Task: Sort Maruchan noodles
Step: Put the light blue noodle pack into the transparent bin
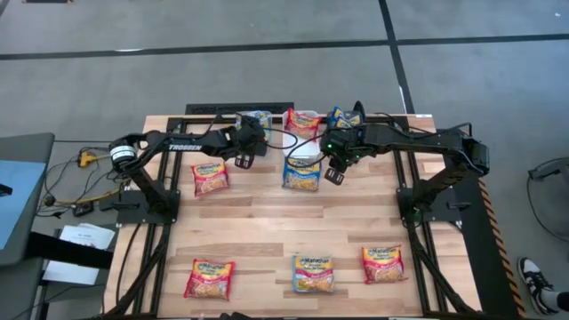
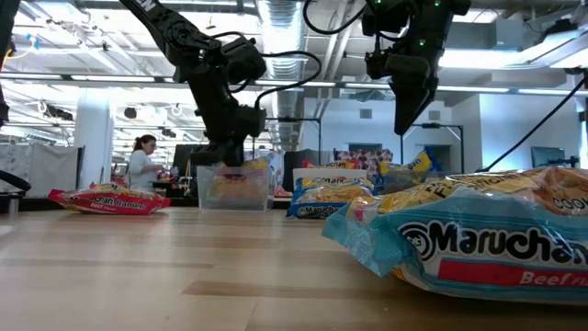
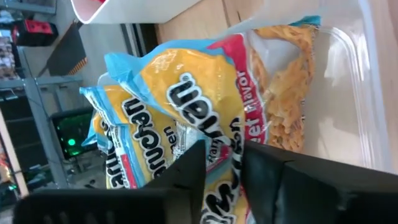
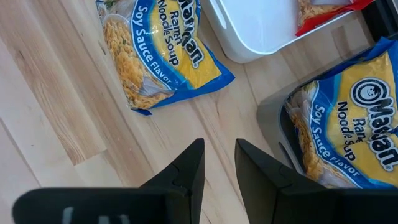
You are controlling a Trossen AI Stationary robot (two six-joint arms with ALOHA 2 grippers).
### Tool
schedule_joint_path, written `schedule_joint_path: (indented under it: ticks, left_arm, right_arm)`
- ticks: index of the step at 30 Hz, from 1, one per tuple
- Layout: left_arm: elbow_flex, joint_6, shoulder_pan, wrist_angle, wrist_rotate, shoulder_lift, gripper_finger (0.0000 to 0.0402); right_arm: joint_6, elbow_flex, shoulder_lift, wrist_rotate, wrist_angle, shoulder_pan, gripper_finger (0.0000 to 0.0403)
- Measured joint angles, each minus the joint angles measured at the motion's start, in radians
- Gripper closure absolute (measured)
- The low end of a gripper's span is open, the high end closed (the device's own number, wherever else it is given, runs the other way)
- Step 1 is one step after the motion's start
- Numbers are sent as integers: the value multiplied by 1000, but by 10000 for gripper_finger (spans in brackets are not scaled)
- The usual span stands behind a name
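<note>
My left gripper (image 1: 241, 160) (image 3: 222, 165) reaches over the clear bin (image 1: 256, 116) (image 3: 351, 93) at the table's far edge, shut on a light-blue, yellow and pink Maruchan packet (image 3: 186, 93). Under that packet, more of the same kind lie in the bin. My right gripper (image 1: 334, 173) (image 4: 219, 158) hangs above bare wood, its fingers a narrow gap apart and holding nothing. It is between a blue soy-sauce packet (image 1: 302, 172) (image 4: 155, 56) lying flat on the table and the dark bin (image 4: 273, 124), which holds another blue packet (image 4: 348, 124). My left gripper pinches the light-blue and yellow packet between its two fingers at the printed face near one end (image 3: 216, 134). The fingers hide the exact spot. The packet sits tilted over the clear bin, its far part resting on the packets below.
A white bin (image 1: 302, 118) (image 4: 261, 37) with a red packet stands between the clear and dark bins. Loose packets lie at the left (image 1: 211, 176) and along the near edge (image 1: 209, 277) (image 1: 313, 271) (image 1: 382, 264). Bare wood fills the table's middle. A person (image 2: 142, 161) shows far behind.
</note>
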Motion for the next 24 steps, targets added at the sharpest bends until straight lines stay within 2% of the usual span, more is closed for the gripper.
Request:
schedule_joint_path:
  ticks: [5, 9, 12, 24]
  left_arm:
    - [0, -20, 0, 20, 2, 0, 267]
    - [0, -83, -10, 41, -72, 0, 242]
    - [0, -108, -19, 46, -125, 0, 238]
    - [0, -142, -57, 37, -206, 0, 237]
  right_arm:
    - [0, 0, 0, -1, 0, 0, 290]
    - [0, 0, 0, -1, 0, 0, 290]
    - [0, 0, 0, -1, 0, 0, 290]
    - [3, 0, 0, -2, 0, 0, 290]
